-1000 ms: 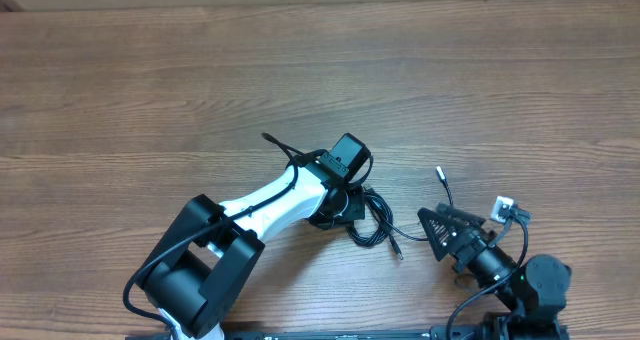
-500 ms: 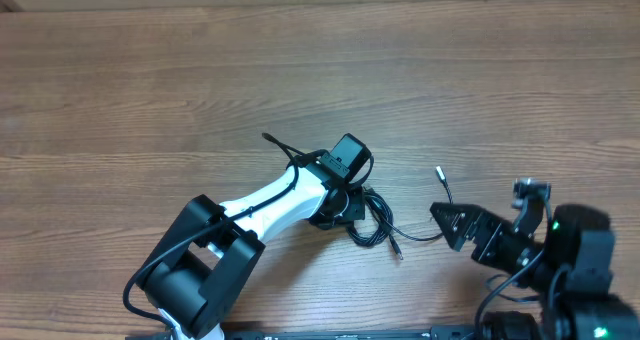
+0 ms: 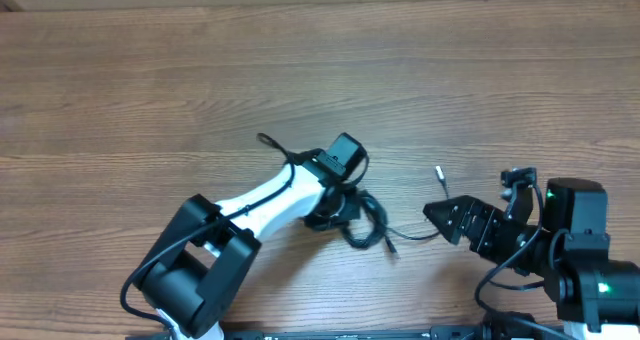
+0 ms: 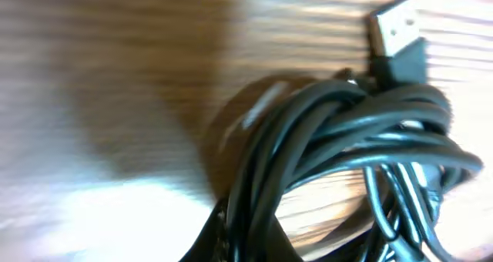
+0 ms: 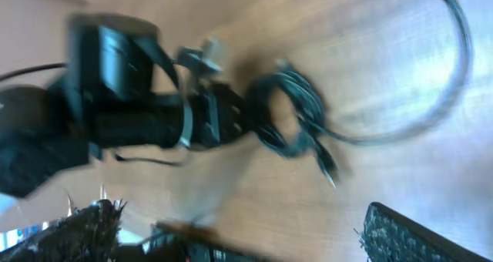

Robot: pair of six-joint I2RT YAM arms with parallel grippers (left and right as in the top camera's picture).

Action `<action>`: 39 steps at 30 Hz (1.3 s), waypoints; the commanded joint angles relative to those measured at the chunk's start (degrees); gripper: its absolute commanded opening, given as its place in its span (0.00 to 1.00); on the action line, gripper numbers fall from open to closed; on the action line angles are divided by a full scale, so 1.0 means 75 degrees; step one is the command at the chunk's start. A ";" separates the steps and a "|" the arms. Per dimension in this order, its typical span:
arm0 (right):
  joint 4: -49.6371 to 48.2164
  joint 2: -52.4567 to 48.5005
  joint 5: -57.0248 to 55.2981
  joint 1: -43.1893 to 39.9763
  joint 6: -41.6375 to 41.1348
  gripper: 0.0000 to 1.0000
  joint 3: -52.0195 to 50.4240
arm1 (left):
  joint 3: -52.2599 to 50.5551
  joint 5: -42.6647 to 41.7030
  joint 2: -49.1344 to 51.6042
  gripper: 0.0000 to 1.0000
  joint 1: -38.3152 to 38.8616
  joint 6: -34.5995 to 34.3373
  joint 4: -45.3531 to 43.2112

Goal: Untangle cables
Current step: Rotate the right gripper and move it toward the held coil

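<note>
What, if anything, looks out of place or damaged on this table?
Nothing damaged or spilled. The cables are a knotted coil pinched in the shut left gripper, one strand trailing to a silvery plug near the open right gripper. Wrist views are blurred.

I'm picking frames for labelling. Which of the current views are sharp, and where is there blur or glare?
Overhead: sharp, evenly lit, the cables distinct on the table. Left wrist: very close, soft focus, wood smeared, bright glare at lower left. Right wrist: motion-blurred throughout, cables only roughly outlined.
</note>
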State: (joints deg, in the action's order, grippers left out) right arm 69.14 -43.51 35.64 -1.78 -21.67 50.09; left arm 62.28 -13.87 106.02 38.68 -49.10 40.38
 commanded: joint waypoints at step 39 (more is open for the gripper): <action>0.0565 -0.0169 -0.0344 0.0023 0.0099 1.00 0.0117 | 0.0600 -0.0122 -0.0434 0.60 -0.1352 0.0058 0.1719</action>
State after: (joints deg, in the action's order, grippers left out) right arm 73.52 -44.91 33.47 -1.78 -21.37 50.09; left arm 67.16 -14.33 103.39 27.79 -44.71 53.91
